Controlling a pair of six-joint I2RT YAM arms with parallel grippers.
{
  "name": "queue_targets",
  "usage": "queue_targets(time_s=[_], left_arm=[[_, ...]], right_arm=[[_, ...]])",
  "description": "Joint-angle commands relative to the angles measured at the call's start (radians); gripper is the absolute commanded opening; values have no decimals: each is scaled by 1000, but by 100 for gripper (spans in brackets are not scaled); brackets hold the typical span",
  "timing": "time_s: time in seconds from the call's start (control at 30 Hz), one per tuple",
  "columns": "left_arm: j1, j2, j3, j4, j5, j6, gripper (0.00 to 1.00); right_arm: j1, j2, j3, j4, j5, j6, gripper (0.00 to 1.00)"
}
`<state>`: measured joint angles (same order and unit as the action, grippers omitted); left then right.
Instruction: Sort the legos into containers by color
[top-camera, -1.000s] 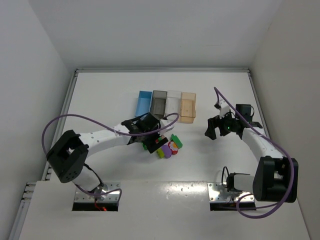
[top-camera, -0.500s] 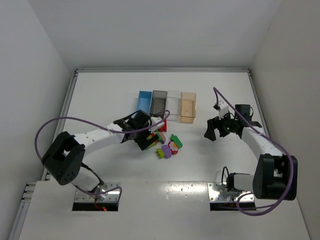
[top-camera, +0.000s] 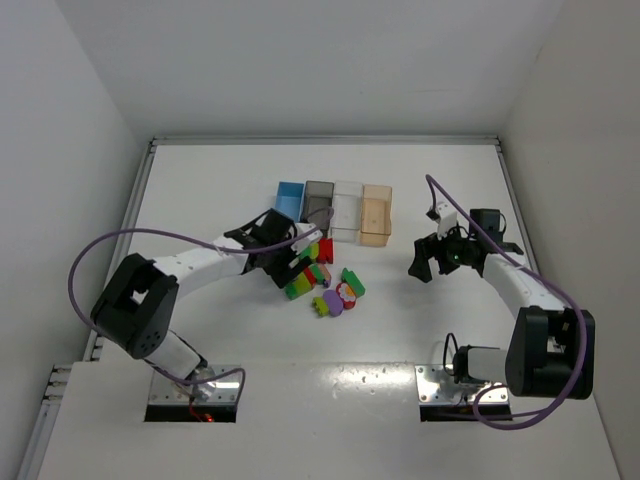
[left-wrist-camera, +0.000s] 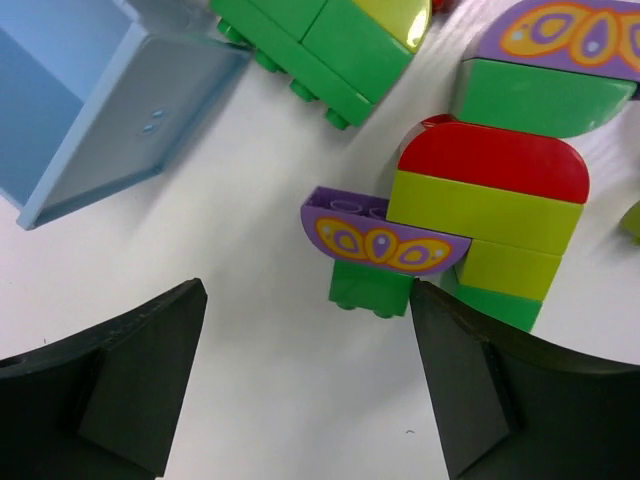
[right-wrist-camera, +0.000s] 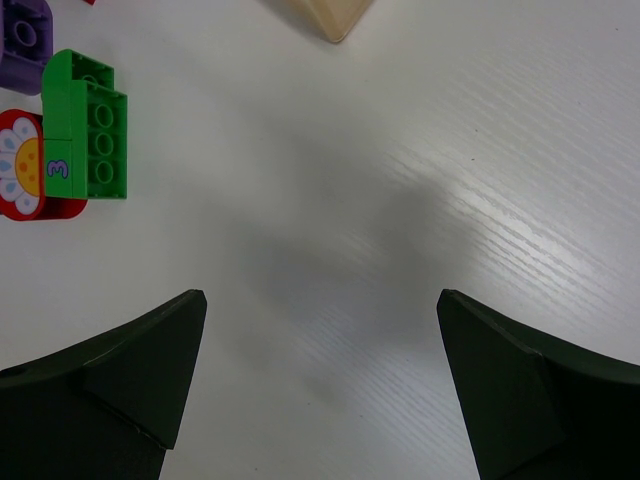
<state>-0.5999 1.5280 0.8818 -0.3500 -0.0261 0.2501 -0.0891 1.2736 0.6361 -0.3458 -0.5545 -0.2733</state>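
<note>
The legos lie in a loose cluster (top-camera: 322, 278) in front of the containers: blue (top-camera: 289, 204), dark grey (top-camera: 318, 208), clear (top-camera: 346, 210) and tan (top-camera: 377, 213). My left gripper (top-camera: 292, 262) (left-wrist-camera: 310, 385) hangs open at the cluster's left edge, nothing between its fingers. Just ahead of it a purple patterned piece (left-wrist-camera: 385, 240) sits on a green brick (left-wrist-camera: 370, 288), beside a red, yellow and green stack (left-wrist-camera: 490, 220). The right fingertip (left-wrist-camera: 470, 370) is close to that green brick. My right gripper (top-camera: 445, 258) (right-wrist-camera: 320, 385) stands open over bare table, right of the cluster.
The blue bin's corner (left-wrist-camera: 85, 110) shows at the upper left of the left wrist view. A green brick (right-wrist-camera: 88, 125), a red flower piece (right-wrist-camera: 30, 178) and a purple brick (right-wrist-camera: 25, 40) lie far left of my right gripper. The tan bin's corner (right-wrist-camera: 335, 15) is ahead.
My left gripper has drawn back up and to the left, off the cluster toward the blue bin, and its jaws have narrowed slightly. The right arm has not moved.
</note>
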Motion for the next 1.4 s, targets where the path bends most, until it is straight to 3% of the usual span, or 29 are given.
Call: queue_targets(time_s=[0.0,0.1,0.2,0.63,0.7,0.8,0.9,0.93,1.03,1.2,1.37], left_arm=[[41,15,36,0,31,32,88],[52,24,36,-9,51,43,77],[52,24,26,-20,75,52,72],[52,104,26,-29,163,152,75],[52,119,26,-29,163,152,70],[52,132,26,-38,163,143,52],[52,141,26,-38,163,120,28],[52,141,26,-27,163,120,14],[52,90,8,-18,163,83,0],[14,-61,-69,-18,186,72,0],[-93,-259,-153,2,177,52,0]], right_arm=[[-3,3,8,18,-35,-24,100],[-3,3,8,18,-35,-24,100],[-3,12,8,18,-35,-24,100],[-3,30,8,18,-35,-24,100],[-12,30,8,18,-35,-24,100],[-12,30,8,18,-35,-24,100],[-12,30,8,18,-35,-24,100],[-12,30,8,18,-35,-24,100],[-12,30,8,18,-56,-24,97],[18,0,8,8,-140,-24,94],[97,65,120,-151,-349,-15,94]])
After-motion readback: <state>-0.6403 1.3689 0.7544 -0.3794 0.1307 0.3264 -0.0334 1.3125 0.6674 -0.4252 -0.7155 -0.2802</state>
